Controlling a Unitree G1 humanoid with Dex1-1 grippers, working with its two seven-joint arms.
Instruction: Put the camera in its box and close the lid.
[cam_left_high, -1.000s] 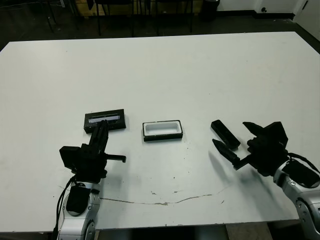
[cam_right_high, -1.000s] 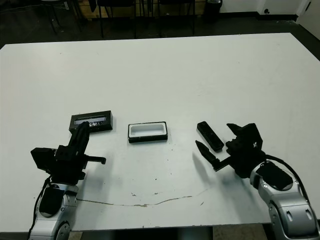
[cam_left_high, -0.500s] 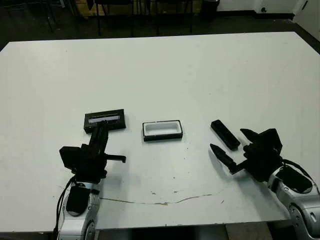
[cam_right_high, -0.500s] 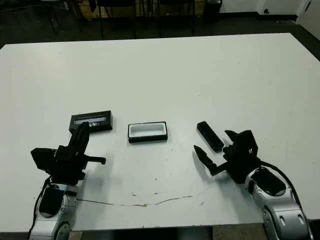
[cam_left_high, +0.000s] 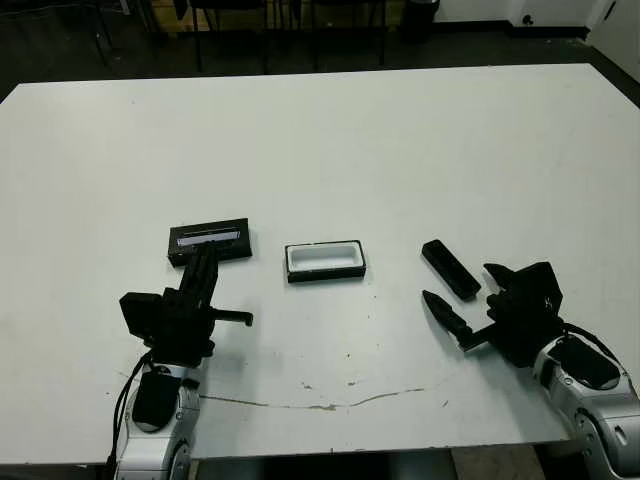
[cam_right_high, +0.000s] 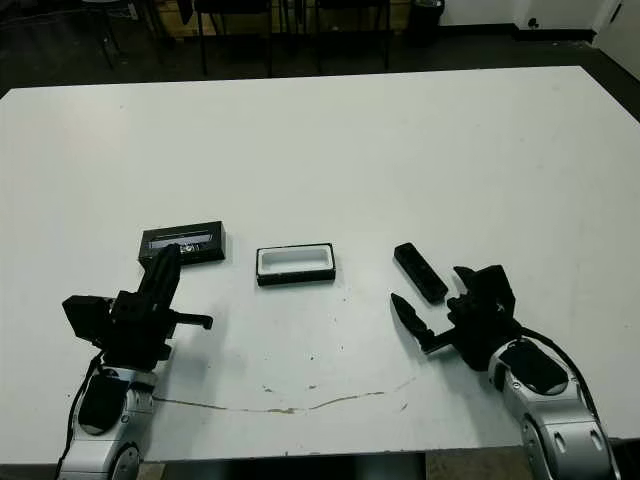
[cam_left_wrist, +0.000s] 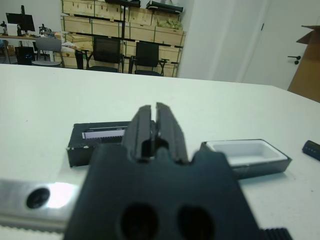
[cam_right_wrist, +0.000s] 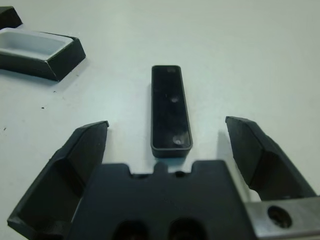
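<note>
Claw fingers on the right arm are spread wide, and the right claw (cam_right_wrist: 167, 150) grips nothing; in the right wrist view the slim black bar-shaped camera (cam_right_wrist: 171, 108) lies flat on the white surface (cam_left_high: 400, 150), lined up with the gap between the two black fingers (cam_right_wrist: 82, 150), its near end just ahead of the claw's black body. Neither finger touches it. From the head views the camera (cam_left_high: 450, 269) lies at a slant to the right of the small shallow black box with white lining (cam_left_high: 325, 261), well apart from it, and the right claw (cam_left_high: 475, 300) sits just on the near side of the camera, one finger stretched out low over the surface, the other also low beside the camera's near end.

The box stands open near the middle of the surface, its white inside bare. To its left, a short gap away, lies the flat black rectangular lid with a long pale strip (cam_left_high: 209, 241), face up.

The left claw (cam_left_wrist: 152, 117) has its two fingers pressed together with only a thin slit between them, and holds nothing. It points toward the lid from the near side, its tips over the lid's near edge in the head view; they do not touch it.
</note>
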